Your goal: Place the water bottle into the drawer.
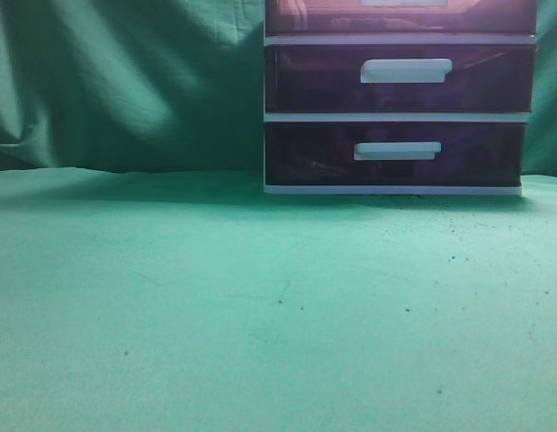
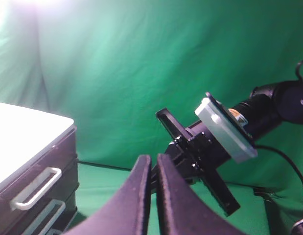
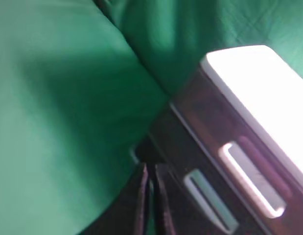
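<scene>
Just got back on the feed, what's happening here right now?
Nothing is being handled. Both arms are raised off the table: the left end effector and the right end effector look shut and empty, the right one near the drawer unit. All three drawers look closed, including the top drawer. No water bottle shows in any view, so the placing isn't done as far as can be seen.

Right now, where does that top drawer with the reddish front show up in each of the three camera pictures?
Exterior view: the top drawer sits at the upper right, cut off by the picture's top edge.
Left wrist view: at the lower left, under the white lid, behind its bar handle.
Right wrist view: at the right, running diagonally.
Shared landmark: the white bar handles.
</scene>
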`<action>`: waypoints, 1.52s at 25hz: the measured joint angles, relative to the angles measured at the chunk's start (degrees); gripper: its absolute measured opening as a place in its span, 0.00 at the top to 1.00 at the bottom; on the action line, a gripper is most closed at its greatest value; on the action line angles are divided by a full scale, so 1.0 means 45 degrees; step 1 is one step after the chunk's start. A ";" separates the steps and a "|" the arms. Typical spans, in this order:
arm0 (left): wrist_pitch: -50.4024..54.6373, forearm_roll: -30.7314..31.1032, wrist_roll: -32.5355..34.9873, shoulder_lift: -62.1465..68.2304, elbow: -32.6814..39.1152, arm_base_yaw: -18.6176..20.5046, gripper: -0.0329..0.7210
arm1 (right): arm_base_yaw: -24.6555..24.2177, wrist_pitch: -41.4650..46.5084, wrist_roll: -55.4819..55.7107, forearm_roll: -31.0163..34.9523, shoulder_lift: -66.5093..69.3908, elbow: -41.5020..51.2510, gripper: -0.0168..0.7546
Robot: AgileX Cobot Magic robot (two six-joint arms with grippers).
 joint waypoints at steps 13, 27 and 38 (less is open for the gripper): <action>-0.0158 0.0000 0.0000 -0.6311 0.7418 0.0000 0.96 | 0.0000 0.3954 0.3771 0.0587 -0.3164 0.0000 0.98; 0.7220 0.0000 0.0000 -1.3068 1.6340 0.0000 0.96 | 0.0000 0.2628 0.4191 0.1422 -0.7050 0.4509 0.98; 1.2201 -0.0216 0.0000 -1.4635 1.9930 0.0000 0.96 | 0.0000 0.0328 0.3580 0.2966 -1.1009 0.9542 0.98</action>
